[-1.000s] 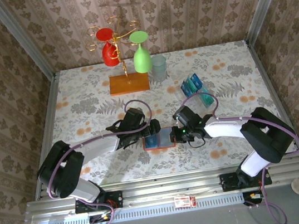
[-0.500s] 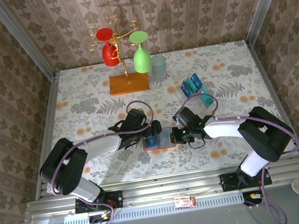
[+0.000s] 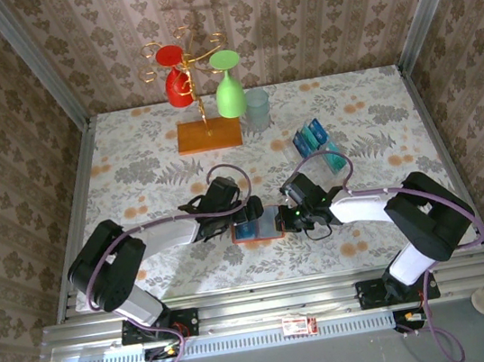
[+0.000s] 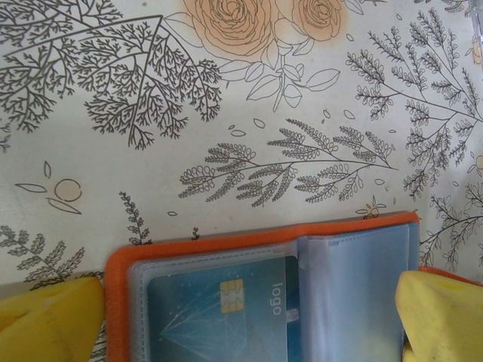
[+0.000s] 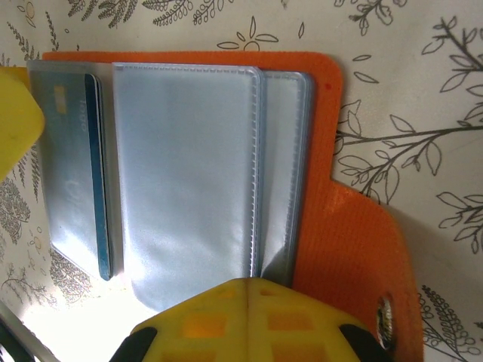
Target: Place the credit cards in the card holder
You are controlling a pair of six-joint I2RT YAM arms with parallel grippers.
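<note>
Left gripper (image 4: 243, 313) is hanging over the card holder (image 4: 226, 243) with its yellow fingers (image 4: 47, 320) spread as wide as they go, one off each side of the opened wallet and neither one gripping anything. Seemingly it is bracketing the holder so that it cannot slide sideways on the table (image 3: 130, 161). Opposite it, the right gripper (image 5: 249, 296) is sitting with its two tips pressed together and nothing visibly pinched between them, at the near edge of the grey-blue sleeves (image 5: 185, 166). I judge that it is acting as a blunt pusher or a hold-down there, though whether it is actually touching the plastic is not clear. The card holder is lying flat and open between the two wrists, near the middle of the table's front half, with its orange snap flap (image 5: 355, 249) folding out to one side. One teal card (image 4: 219, 309) is already lying inside a pocket, chip and printing showing through the clear film, while the neighbouring sleeves are showing empty. The remaining credit cards (image 3: 312, 139) are standing in a group well apart from the wallet, toward the table's right rear, so most of the filling is not yet done and one arm will probably be needing to travel there for the next card.
</note>
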